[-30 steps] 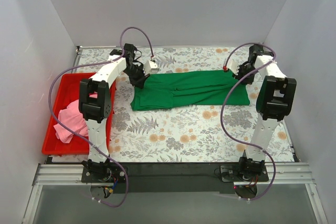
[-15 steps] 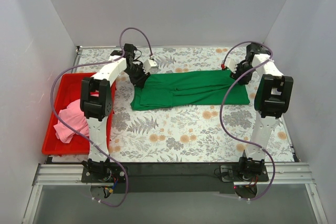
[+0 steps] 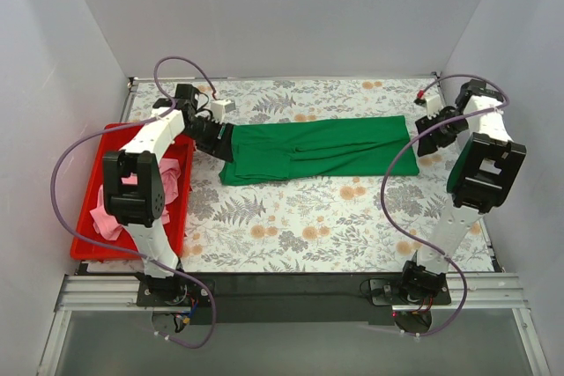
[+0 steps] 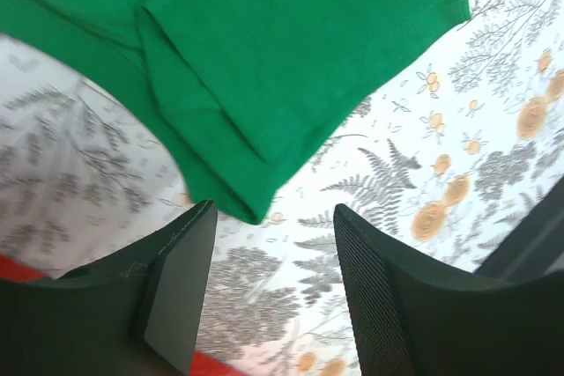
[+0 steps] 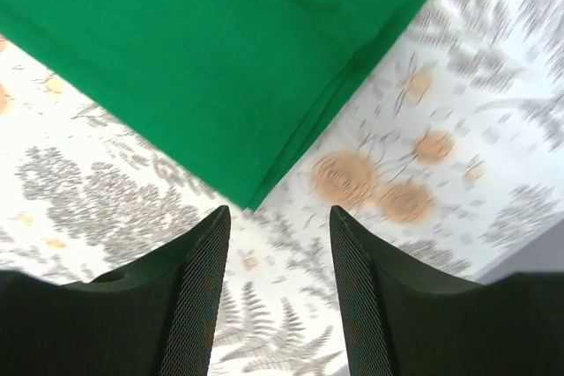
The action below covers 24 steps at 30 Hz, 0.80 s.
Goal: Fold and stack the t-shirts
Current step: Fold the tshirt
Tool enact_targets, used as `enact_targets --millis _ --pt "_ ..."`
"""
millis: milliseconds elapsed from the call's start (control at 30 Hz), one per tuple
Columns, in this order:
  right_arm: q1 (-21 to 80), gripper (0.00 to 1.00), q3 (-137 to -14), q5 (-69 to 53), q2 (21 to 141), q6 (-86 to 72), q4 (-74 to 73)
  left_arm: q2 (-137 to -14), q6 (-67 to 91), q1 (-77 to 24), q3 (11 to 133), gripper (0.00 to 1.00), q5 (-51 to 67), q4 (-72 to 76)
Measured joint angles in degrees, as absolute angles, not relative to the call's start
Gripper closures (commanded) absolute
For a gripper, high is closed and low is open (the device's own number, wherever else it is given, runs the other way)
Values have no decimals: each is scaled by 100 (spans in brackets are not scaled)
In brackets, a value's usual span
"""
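The green t-shirt (image 3: 317,149) lies flat across the far middle of the table, folded into a long band. My left gripper (image 3: 217,139) hovers just off its left end, open, with nothing between its fingers. In the left wrist view the shirt's folded corner (image 4: 291,50) lies just beyond the gripper (image 4: 275,239). My right gripper (image 3: 432,133) is open and empty just off the shirt's right end. The right wrist view shows that corner (image 5: 203,59) ahead of the gripper (image 5: 279,226). The pink t-shirt (image 3: 99,220) lies crumpled in the red tray, partly hidden by the left arm.
The red tray (image 3: 110,129) stands at the table's left edge, its rim also showing in the left wrist view (image 4: 211,365). The table is covered with a floral cloth (image 3: 291,226). White walls close in the back and both sides. Purple cables loop from both arms.
Both grippers have opened and let go of the green t-shirt's ends. The left arm has swung out to the left and the right arm to the right. The shirt stays flat.
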<state>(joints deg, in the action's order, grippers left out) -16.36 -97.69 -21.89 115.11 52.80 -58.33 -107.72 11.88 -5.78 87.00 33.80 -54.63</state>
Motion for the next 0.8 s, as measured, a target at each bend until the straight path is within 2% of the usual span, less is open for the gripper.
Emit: enact_targets --millis 200,467,700,800 --pt "-1979 42 -9714 -2550 11760 4442 -6049 -10648 1942 -644 8053 44 3339 -5168" --pt "-1944 40 -9725 -2770 12291 3903 -6077 -10753 2265 -644 7926 43 3210 -4978" --pt "-1942 41 -9852 -2825 12613 3656 -6128 -10847 2342 -633 7894 43 3186 -4917" --pt "-1942 44 -9944 -2847 12693 3590 -6141 -10849 2342 -633 7859 43 3181 -4899"
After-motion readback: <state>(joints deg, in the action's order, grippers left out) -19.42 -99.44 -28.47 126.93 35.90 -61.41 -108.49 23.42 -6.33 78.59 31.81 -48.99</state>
